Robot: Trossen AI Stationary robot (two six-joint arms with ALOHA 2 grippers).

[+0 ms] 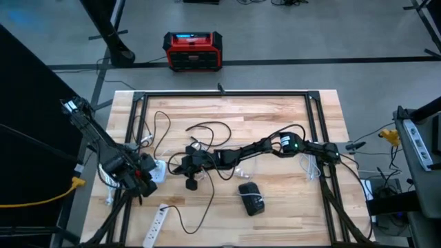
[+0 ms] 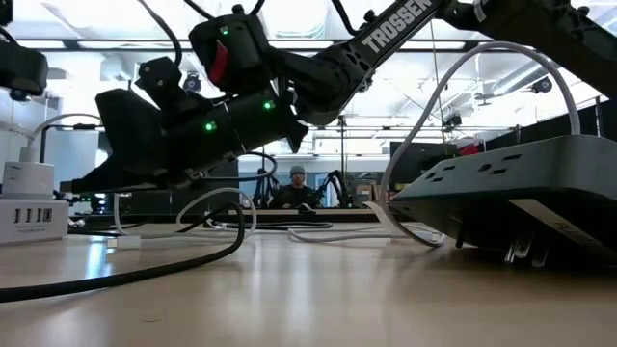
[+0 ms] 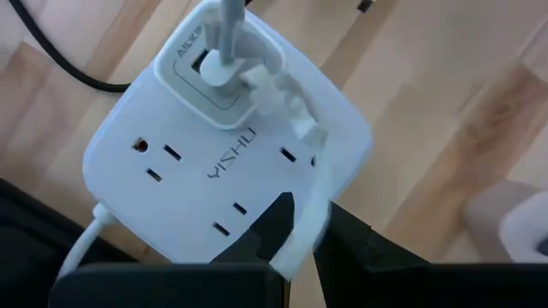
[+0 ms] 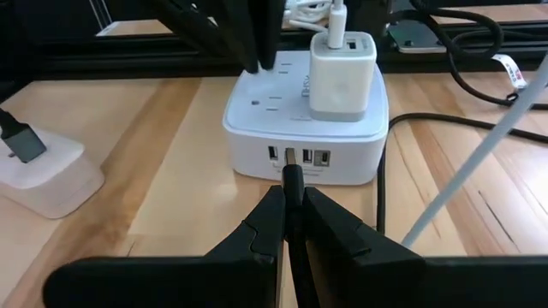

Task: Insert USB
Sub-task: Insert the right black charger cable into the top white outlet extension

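Observation:
A white power cube (image 4: 304,128) rests on the wooden table near its left side (image 1: 158,170). It has USB ports (image 4: 296,157) in the side facing my right gripper and a white charger (image 4: 341,73) plugged into its top. My right gripper (image 4: 292,210) is shut on a black USB plug (image 4: 293,181) whose front end sits at the middle port. My left gripper (image 3: 301,244) stands over the cube's top (image 3: 231,162), pointing steeply down, with the charger's white cable (image 3: 295,128) between its fingers. My right gripper pinches the black USB plug's body (image 4: 293,195) between its two fingers, coming almost level from the table's right side, along the plug. The plug is clear of the table and its front end meets the cube's middle port (image 4: 290,157); how deep I cannot tell. My left gripper has the white cable (image 3: 306,224) between its two fingers, from above. Its fingertips (image 4: 255,53) reach down to the cube's top; whether they press on it I cannot tell.
The end of a white power strip, with a black plug in it, lies nearer the front, beside the cube. Loose black and white cables (image 1: 207,134) cross the table's middle. A dark power strip (image 1: 251,198) and the white one (image 1: 157,224) lie toward the front edge. A person sits far behind (image 2: 297,183).

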